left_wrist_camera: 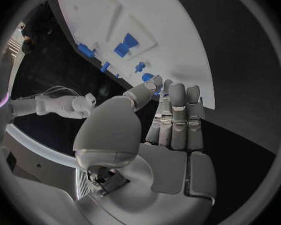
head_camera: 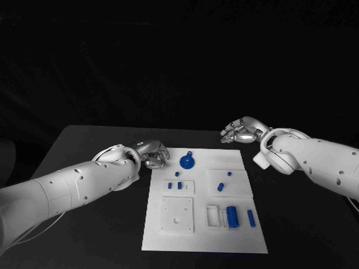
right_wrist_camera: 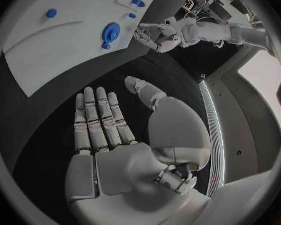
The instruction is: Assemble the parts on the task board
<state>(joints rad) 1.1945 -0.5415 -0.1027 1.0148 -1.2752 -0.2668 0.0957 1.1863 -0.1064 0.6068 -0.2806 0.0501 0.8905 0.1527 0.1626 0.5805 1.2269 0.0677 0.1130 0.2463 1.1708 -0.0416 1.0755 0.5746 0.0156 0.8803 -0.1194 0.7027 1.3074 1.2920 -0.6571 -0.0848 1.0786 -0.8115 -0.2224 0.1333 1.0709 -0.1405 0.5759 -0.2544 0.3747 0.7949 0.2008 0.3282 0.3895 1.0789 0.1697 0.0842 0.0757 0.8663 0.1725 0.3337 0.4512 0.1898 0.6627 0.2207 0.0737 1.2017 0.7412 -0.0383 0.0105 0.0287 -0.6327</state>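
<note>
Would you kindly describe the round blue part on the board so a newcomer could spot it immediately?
Start at the white rectangular task board in the middle of the black table. Look to its far end, beside the left hand: the round blue disc-shaped part lies there. It is the only wide, circular piece; the other blue parts are small pegs and blocks.

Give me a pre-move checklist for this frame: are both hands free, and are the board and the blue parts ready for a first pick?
1. Left hand holds nothing, fingers apart: ok.
2. Right hand holds nothing, fingers straight and apart: ok.
3. Task board lies flat on the table, left hand down at its far left corner: not clear.
4. Round blue part lies uncovered on the board near the left hand: ok.
5. Blue cylinder near the board's front edge, whether seated in its slot: cannot tell.
6. Small blue parts in the left recess, whether seated or loose: cannot tell.
</note>
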